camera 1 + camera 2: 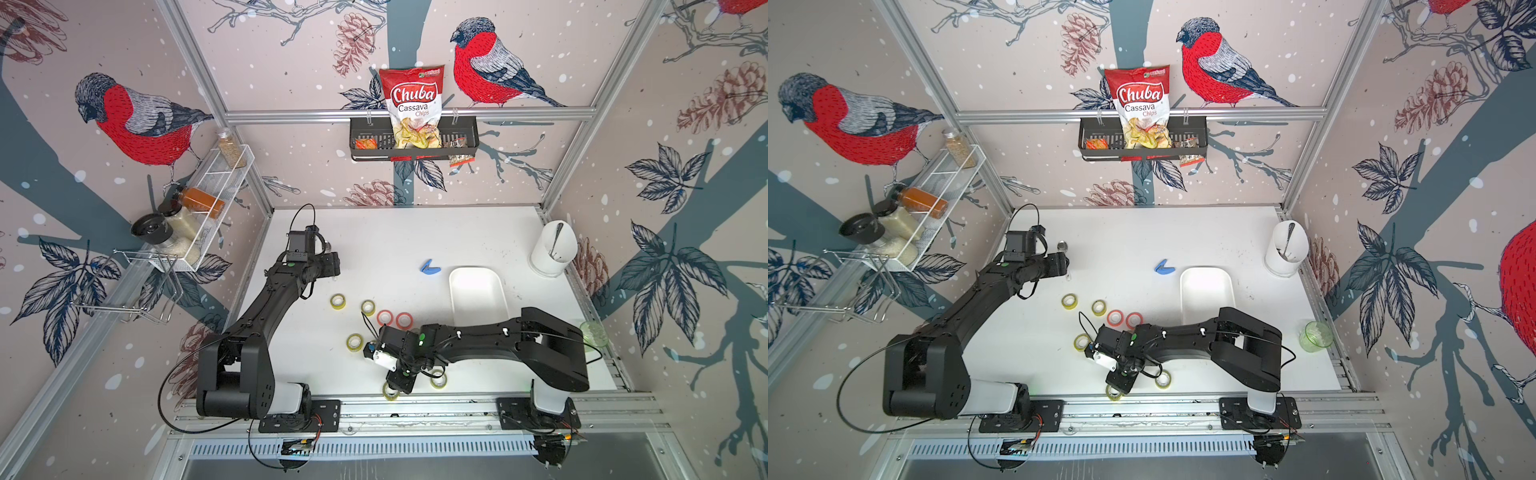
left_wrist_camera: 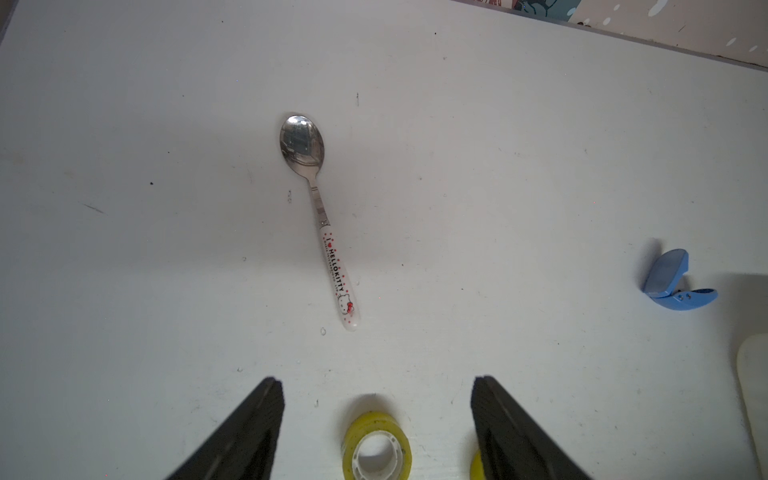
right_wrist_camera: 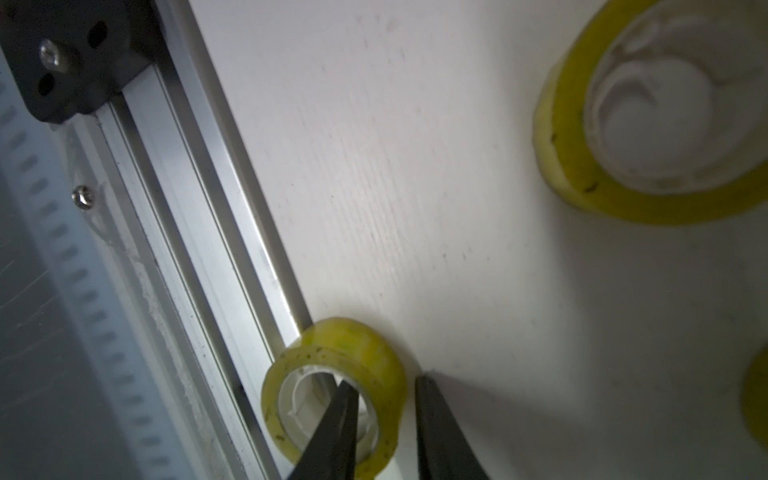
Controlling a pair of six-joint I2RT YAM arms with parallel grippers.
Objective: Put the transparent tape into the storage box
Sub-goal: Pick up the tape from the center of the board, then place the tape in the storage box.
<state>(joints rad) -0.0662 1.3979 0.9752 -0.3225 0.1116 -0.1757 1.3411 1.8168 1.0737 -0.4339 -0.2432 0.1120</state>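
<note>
R jaws astride wall of transparent tape (image 3: 345, 345) roll: one finger (image 3: 336, 424) in core, other outside; firm grip or not, cannot tell. L jaws wide apart, empty, above bench (image 2: 166, 124). Roll at bench front edge by rail (image 3: 187, 208), well apart from storage box (image 1: 478, 291).

1. Reaches away from the near rail with the left arm (image 1: 270, 307): shoulder link low by the base, forearm slanting up toward the middle, wrist turned to the right.
2. Holds the left gripper (image 2: 376, 381) in the air, pointing forward and down, jaws spread wide.
3. Folds the right arm (image 1: 498, 338) across the front, with the bulky upper link over its own base, the forearm running leftward and the wrist bent down toward the near edge.
4. Sets the right gripper (image 3: 384, 380) on a roll of transparent tape (image 3: 345, 345) with jaws narrow. One finger (image 3: 336, 436) sits inside the core, the other just outside the roll's wall, a sliver apart from it.
</note>
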